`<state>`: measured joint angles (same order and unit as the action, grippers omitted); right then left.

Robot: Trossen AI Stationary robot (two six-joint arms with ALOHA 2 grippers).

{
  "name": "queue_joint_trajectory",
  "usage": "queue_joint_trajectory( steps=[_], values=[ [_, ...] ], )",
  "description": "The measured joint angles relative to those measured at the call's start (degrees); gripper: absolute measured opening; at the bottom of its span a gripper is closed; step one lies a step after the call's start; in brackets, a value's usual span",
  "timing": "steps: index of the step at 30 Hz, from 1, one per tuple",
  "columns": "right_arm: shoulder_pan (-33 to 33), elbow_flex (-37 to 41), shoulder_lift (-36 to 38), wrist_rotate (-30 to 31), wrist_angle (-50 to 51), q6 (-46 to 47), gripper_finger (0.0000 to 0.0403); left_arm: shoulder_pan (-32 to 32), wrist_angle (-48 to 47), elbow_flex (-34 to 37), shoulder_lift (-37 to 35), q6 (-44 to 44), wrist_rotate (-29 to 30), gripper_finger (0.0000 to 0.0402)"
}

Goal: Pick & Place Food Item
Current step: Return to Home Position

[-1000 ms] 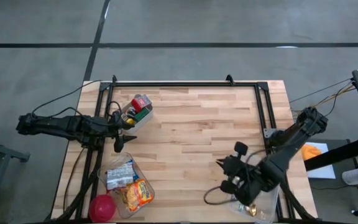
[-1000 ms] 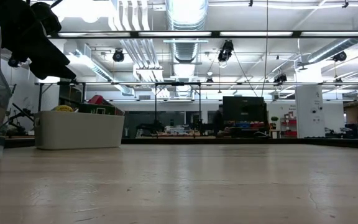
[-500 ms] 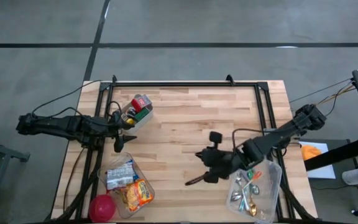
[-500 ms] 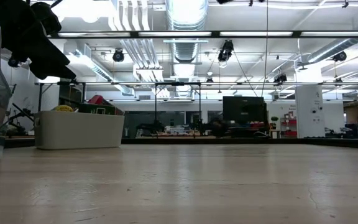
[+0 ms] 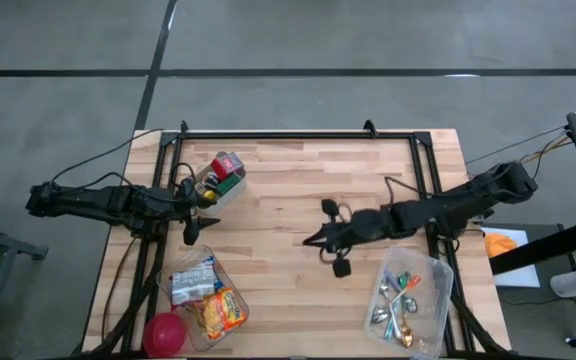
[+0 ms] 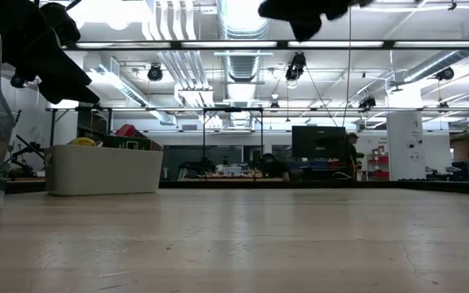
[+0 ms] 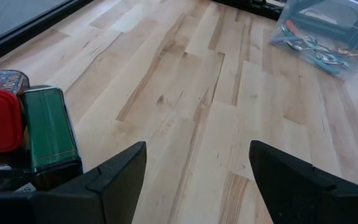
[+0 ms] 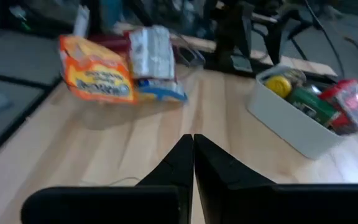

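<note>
The spoons lie heaped in a clear tub at the bench corner on the right arm's side, close to the bench edge, so the sorting looks finished. Just beside the tub, stretched out well above the middle of the bench, is the right pincer, its two fingers pressed together and holding nothing. Well apart on the other side, the left pincer waits with its fingers spread wide and empty, next to the white bin of cans. A second clear tub with snack packets sits nearer the corner there. The main risk, in my judgement, is in folding the right arm home. Its forearm and loose cable pass close by the spoon tub and could catch the rim, tipping the tub or nudging it off the edge.
</note>
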<state>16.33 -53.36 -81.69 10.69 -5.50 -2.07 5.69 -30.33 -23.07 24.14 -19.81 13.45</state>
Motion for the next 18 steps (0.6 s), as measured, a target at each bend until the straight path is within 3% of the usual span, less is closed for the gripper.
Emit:
queue_joint_trajectory(
  steps=[4,11,18],
  values=[
    [-4.5,7.4,3.7,-6.8,-8.2,-0.3,0.001,0.0,0.0,0.0,0.0,0.0,0.0,0.0285],
    [-10.2,17.5,13.5,-6.2,-12.5,-0.8,0.001,0.0,0.0,0.0,0.0,0.0,0.0,0.0285],
    [-10.7,27.0,25.3,-6.5,-16.2,-3.1,0.001,0.0,0.0,0.0,0.0,0.0,0.0,0.0285]
  ],
)
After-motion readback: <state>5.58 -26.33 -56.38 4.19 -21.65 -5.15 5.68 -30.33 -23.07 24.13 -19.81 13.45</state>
